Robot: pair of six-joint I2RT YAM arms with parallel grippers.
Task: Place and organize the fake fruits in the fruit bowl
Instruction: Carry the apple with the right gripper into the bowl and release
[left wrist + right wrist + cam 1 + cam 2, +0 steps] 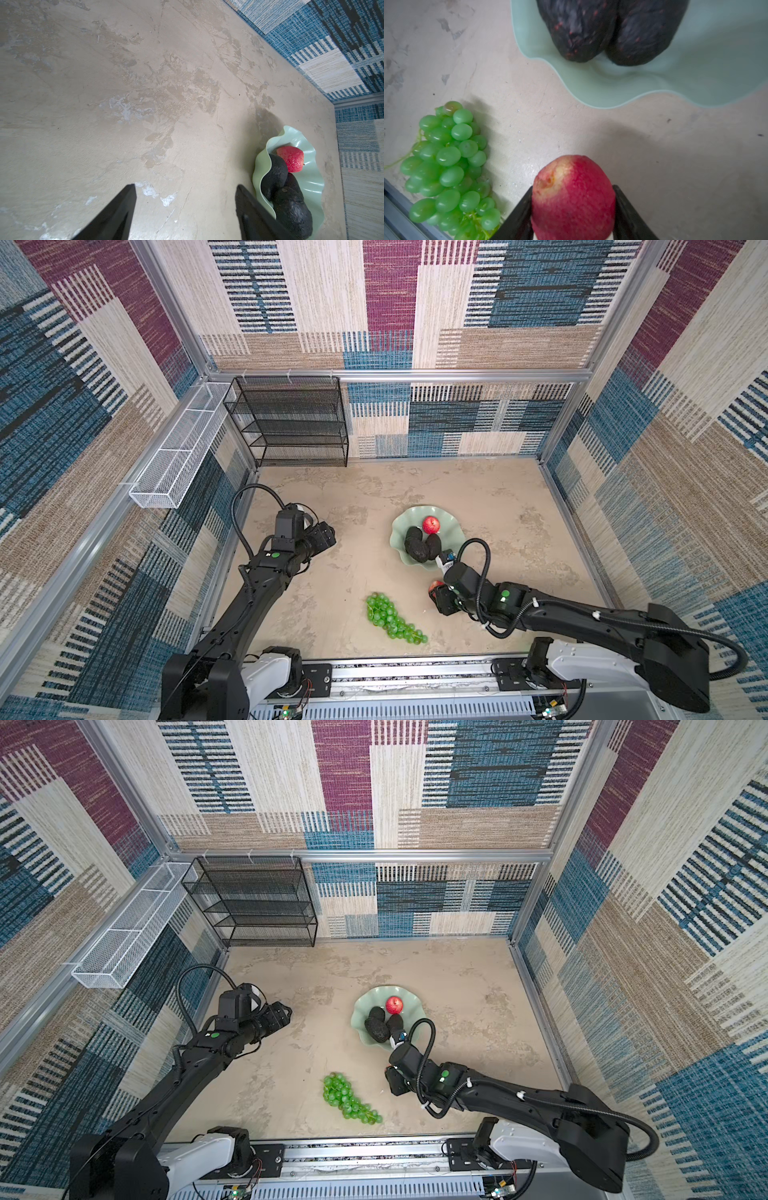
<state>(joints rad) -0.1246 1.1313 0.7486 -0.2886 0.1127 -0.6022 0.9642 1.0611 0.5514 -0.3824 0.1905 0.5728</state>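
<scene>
The right hand [572, 188] was clamped on the red apple [571, 199], black fingers [521, 214] tight against both its sides and the fruit bulging out past the tips. Whether that apple was clear of the bench [519, 497] or resting on it could not be told. At 12 o'clock from the hand, and near it, sat the fruit bowl [451, 526], its wavy mint rim just ahead in the right wrist view. Inside it, three avocados [417, 551] were bunched together, touching, from the middle toward the 7 o'clock side. The other apple [431, 525] lay just beside them at the bowl's 12 o'clock side, and both top views showed it plainly [394, 1005]. Out at 8 o'clock from the right hand, the grapes [392, 618] lay stretched on the bare bench. They were apart from the bowl and from the hand, their narrow end running toward 5 o'clock. Well away at 10 o'clock, the left hand [185, 186] hung over empty bench with its fingers spread and nothing between them. The bowl showed off to one side of its wrist view. Farther out at 11 o'clock, a black mesh rack [286, 423] stood against the back wall. A white mesh basket [178, 448] was fixed along the left wall.
</scene>
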